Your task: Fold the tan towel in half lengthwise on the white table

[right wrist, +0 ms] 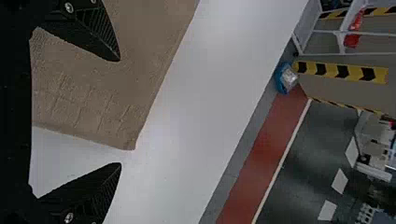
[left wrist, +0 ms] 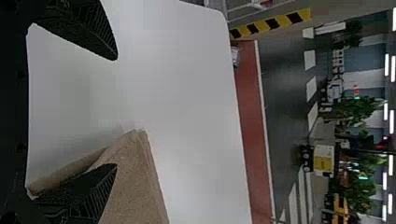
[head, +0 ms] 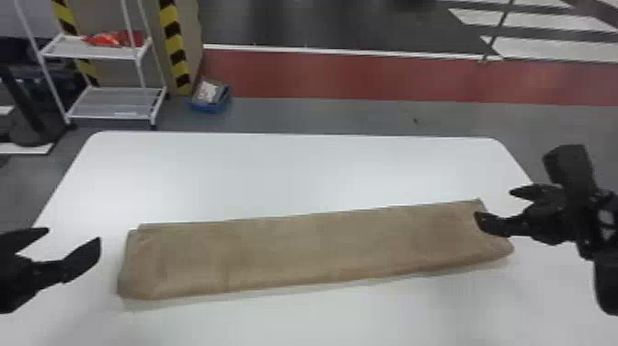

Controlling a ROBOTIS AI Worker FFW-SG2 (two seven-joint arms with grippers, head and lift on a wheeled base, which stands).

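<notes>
Risks a snag at the right end of the tan towel [head: 322,246] if pulled away carelessly, with one finger of the right pincer [head: 495,204] overlapping that end in the head view. Could bunch the towel by closing there, or drag the layers out of line on lifting. Might also push the other end askew through an inward sweep of the left pincer [head: 72,234], just beside it. In both pincers, fingers spread apart, with nothing clamped between.

Lies across the white counter [head: 299,170] as a long, narrow strip, slanting slightly, right end farther forward. Looks already doubled over lengthwise, with a soft, rounded near edge and a thinner far edge. Shows slightly offset layers at the far left corner, shallow creases, and a faint grid texture near the right end.
</notes>
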